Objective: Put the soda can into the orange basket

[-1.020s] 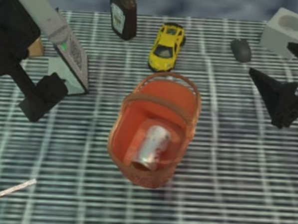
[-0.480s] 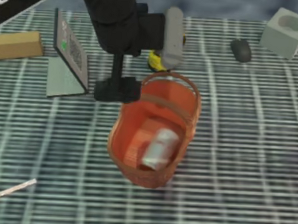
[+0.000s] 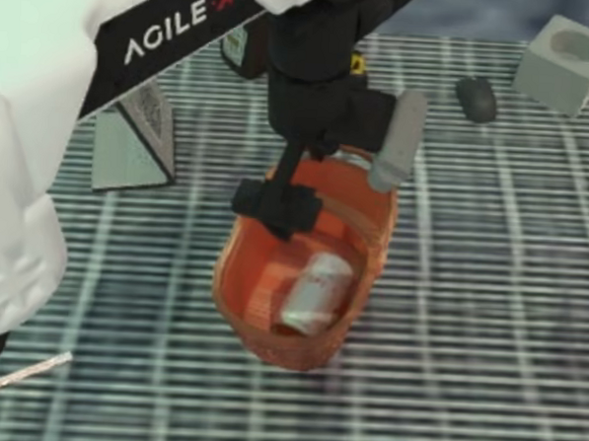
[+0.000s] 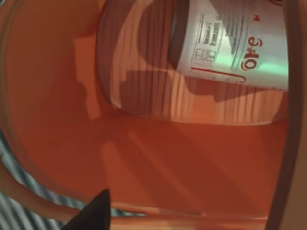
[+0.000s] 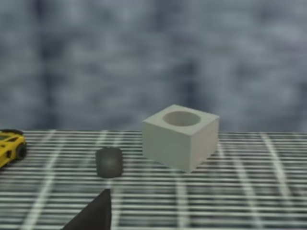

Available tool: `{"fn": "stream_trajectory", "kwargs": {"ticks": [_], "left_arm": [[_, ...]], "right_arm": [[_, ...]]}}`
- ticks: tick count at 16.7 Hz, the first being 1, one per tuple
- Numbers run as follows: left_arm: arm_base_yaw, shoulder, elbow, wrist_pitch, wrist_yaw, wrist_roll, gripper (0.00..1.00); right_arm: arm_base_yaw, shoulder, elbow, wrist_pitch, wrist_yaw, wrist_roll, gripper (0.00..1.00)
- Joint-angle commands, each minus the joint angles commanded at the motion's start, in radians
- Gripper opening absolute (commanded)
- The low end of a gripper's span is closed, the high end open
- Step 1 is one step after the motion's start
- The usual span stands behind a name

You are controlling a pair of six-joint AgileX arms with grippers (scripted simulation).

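Note:
The soda can lies on its side inside the orange basket, silver-white with red markings. In the left wrist view the soda can fills the far part of the orange basket's floor. My left gripper hangs over the basket's far left rim, beside the handle, open and holding nothing. It is apart from the can. Only one dark fingertip shows there. My right gripper is out of the top view. One of its fingertips shows, with nothing held.
A grey cube with a round hole and a dark mouse sit at the back right. A yellow toy car is behind the basket, mostly hidden by my left arm. A tilted panel stands at the left. A white stick lies front left.
My left arm swung from the table's left side to over the basket. The right arm has left the top view. The can stays in the basket.

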Motion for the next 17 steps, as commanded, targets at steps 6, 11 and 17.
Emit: {"fn": "stream_trajectory", "kwargs": {"ticks": [6,11,17], "left_arm": [[0.002,-0.003,-0.019,0.016,0.000,0.001,1.00],[0.001,-0.015,-0.104,0.089,0.000,0.001,1.00],[0.001,-0.015,-0.104,0.089,0.000,0.001,0.77]], "right_arm": [[0.000,0.000,0.000,0.000,0.000,0.000,1.00],[0.000,0.000,0.000,0.000,0.000,0.000,1.00],[0.000,0.000,0.000,0.000,0.000,0.000,1.00]]}}
